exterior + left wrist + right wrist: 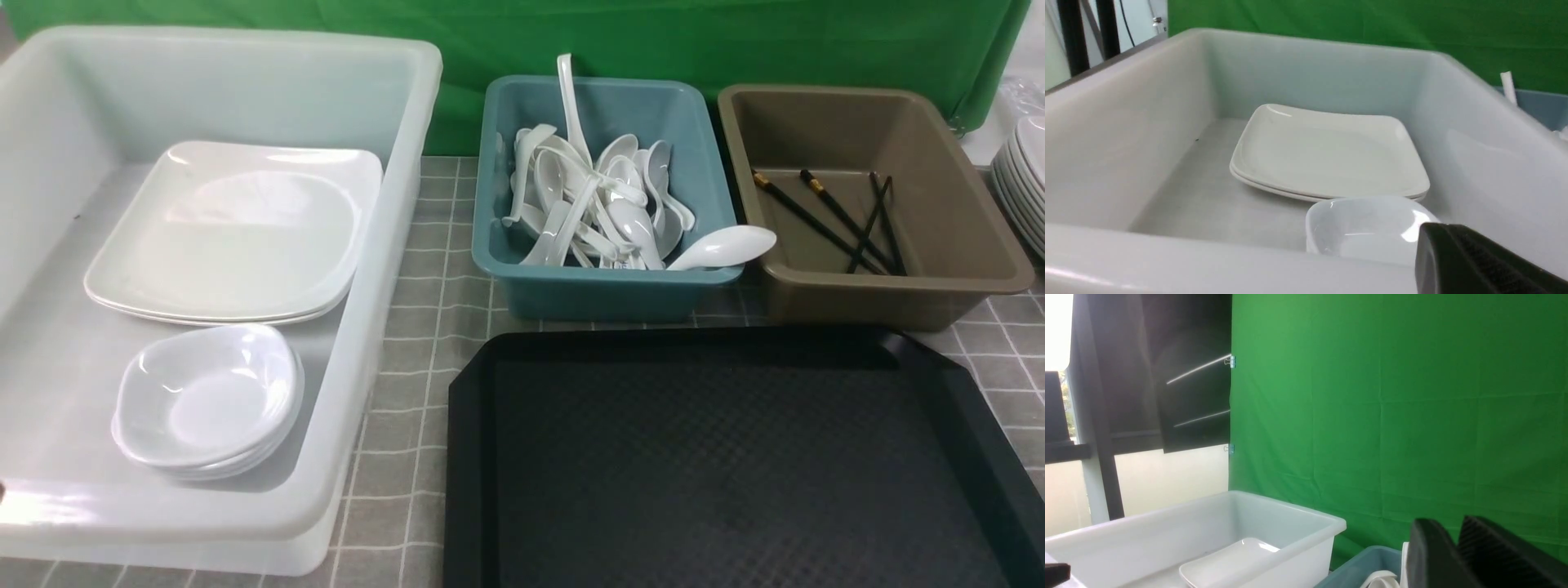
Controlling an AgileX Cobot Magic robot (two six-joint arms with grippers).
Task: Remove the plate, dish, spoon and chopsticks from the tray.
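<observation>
The black tray point(735, 457) lies at the front with nothing on it. In the white tub point(392, 269) a large white plate point(237, 237) point(1327, 155) sits on another one, with stacked small dishes point(204, 400) point(1363, 228) in front. A white spoon point(722, 247) rests across the teal tub's point(604, 286) front right rim. Black chopsticks point(824, 216) lie in the brown tub point(890, 286). Neither gripper shows in the front view. My left gripper point(1431, 234) hangs shut and empty in front of the white tub. My right gripper point(1447, 522) is raised well in front of the teal tub point(1367, 563), fingers slightly apart, holding nothing.
The teal tub holds several other white spoons point(596, 204), one handle standing upright. A stack of round white plates point(1024, 188) sits at the far right edge. A green cloth point(653, 33) hangs behind the tubs. A grey checked cloth point(424, 286) covers the table.
</observation>
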